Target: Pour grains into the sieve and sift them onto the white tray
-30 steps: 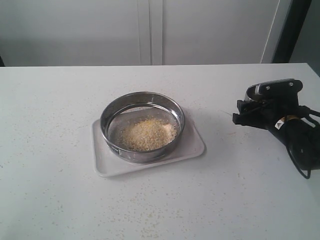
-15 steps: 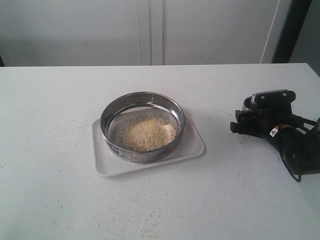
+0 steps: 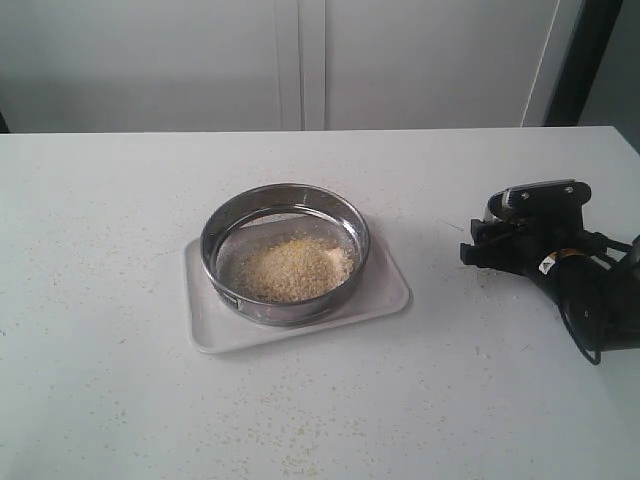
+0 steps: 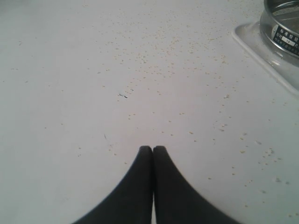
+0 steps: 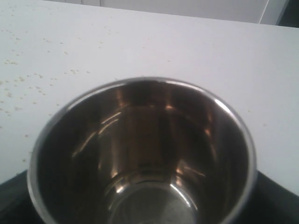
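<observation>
Steel mesh carries the whole load: the grains lie heaped in the sieve, which sits on the tray, and I judge the sifting not yet done. The tray is only a little wider than the sieve and its rim is low, so a hard or lopsided shake could throw fines over the edge onto the table, where stray bits already lie. A pull on one side of the ring could also drag the light tray along or tip the heap out. My right gripper is low over the table's right side, well apart from the tray, its jaws spread wide around an empty cup; letting go while the cup is tilted could make it roll. My left gripper is pressed shut on nothing, above bare table near a tray corner, and cannot be seen from the outside camera.
</observation>
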Controlling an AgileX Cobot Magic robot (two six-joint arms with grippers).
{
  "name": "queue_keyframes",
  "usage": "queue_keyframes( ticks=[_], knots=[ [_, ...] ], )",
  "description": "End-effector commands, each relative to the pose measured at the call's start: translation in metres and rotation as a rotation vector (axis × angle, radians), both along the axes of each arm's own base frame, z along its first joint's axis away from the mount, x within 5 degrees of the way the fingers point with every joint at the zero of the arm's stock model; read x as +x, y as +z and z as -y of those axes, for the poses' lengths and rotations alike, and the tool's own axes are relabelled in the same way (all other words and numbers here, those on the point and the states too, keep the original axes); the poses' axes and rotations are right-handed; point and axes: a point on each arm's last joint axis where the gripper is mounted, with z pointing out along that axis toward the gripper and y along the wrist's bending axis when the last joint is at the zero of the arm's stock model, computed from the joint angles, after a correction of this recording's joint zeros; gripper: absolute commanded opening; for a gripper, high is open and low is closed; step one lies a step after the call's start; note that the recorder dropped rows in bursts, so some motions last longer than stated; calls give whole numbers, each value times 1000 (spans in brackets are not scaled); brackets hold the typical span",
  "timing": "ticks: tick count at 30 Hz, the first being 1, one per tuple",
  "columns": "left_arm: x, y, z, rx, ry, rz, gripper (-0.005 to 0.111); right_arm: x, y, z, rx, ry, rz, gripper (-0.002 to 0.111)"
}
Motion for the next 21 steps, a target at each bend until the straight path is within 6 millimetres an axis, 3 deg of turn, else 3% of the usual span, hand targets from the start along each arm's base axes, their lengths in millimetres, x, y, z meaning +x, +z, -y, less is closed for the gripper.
queue_keyframes(
  ticks=[1, 5, 21],
  knots=[
    [0, -1, 1, -11, -7, 1, 0, 1, 0, 2, -5, -2, 0, 67],
    [0, -1, 1, -11, -7, 1, 0, 1, 0, 2, -5, -2, 0, 77],
    [0, -1, 1, -11, -7, 1, 0, 1, 6, 2, -4, -2, 18, 77]
  ],
)
